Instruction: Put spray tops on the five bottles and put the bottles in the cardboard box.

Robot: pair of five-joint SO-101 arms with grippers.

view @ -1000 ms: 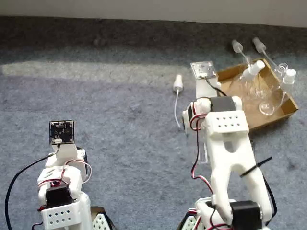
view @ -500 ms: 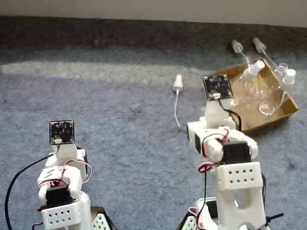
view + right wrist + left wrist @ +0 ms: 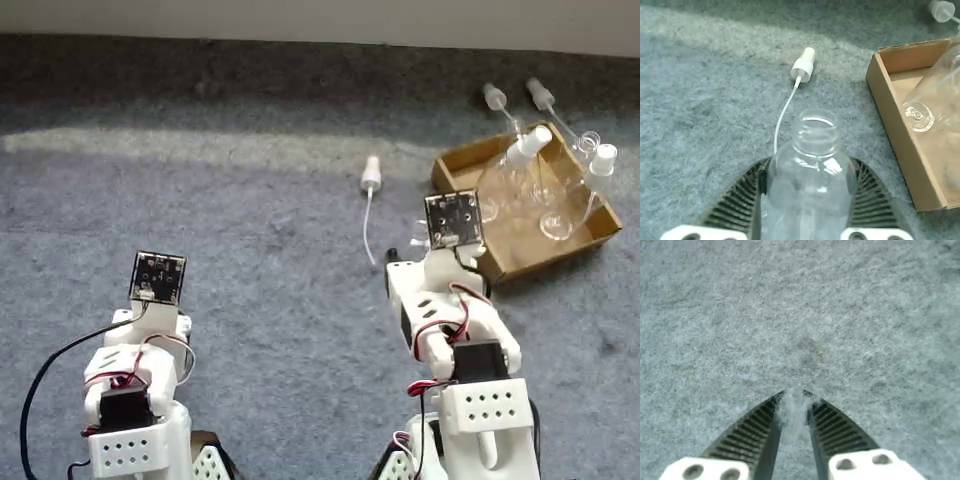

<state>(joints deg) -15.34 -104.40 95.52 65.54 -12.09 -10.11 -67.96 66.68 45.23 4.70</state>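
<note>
**Grey carpet, an uncapped bottle in the grip**

Grey carpet (image 3: 250,200) covers the table. The right gripper (image 3: 810,170) is clamped on a clear bottle (image 3: 815,135), its neck open and facing the loose spray top (image 3: 803,64) just beyond it, probably so the top can be fitted. The cardboard box (image 3: 452,165) sits far right with bottles inside. At near left, the left gripper (image 3: 795,395) has its fingers together, holding nothing.

My left arm (image 3: 132,405) and right arm (image 3: 470,400) are white plastic with black motors, red and black cables, square black camera boards (image 3: 158,277), and ribbed black fingers (image 3: 747,434).
</note>
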